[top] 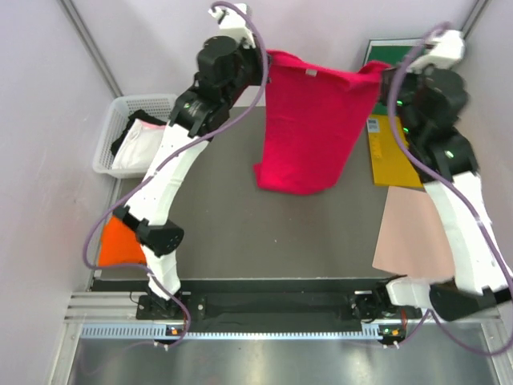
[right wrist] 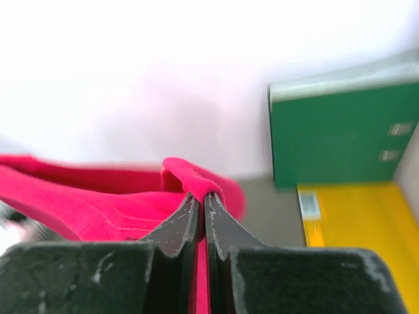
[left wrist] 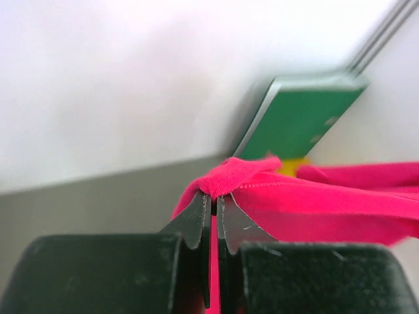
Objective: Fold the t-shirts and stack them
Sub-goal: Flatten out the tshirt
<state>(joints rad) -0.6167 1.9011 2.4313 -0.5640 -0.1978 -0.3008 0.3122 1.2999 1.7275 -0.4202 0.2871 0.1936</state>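
Both arms up at the far side of the bench (top: 240,241), red shirt (top: 309,132) strung between them. Left gripper (left wrist: 213,199) is clamped on one shoulder corner and right gripper (right wrist: 200,197) on the other. Both wrist views show the jaws pinched together with a fold of red cloth bulging out the tip, so the grip looks solid on both sides. The collar edge runs left-right between the grippers, fairly taut. The body hangs down from it, long axis vertical, hem skewed a bit toward the left arm. Can't tell whether the hem touches the bench or hangs just above it. Neither arm is nearer, each owns its own corner, so the next move has to be symmetric. My read: this is the spread step, no fold made on this one yet. The key relation is that open bench lies on the near side of the hem, toward the arm bases, so lowering while drawing both grippers along one line should lay it flat. Risks are the paper (top: 413,237) and folder (top: 393,156) sitting close on the right, where the sleeve could drag over them. Orange shirt (top: 120,243) is folded at near left and more garments wait in the basket (top: 108,128) — plenty of task left.
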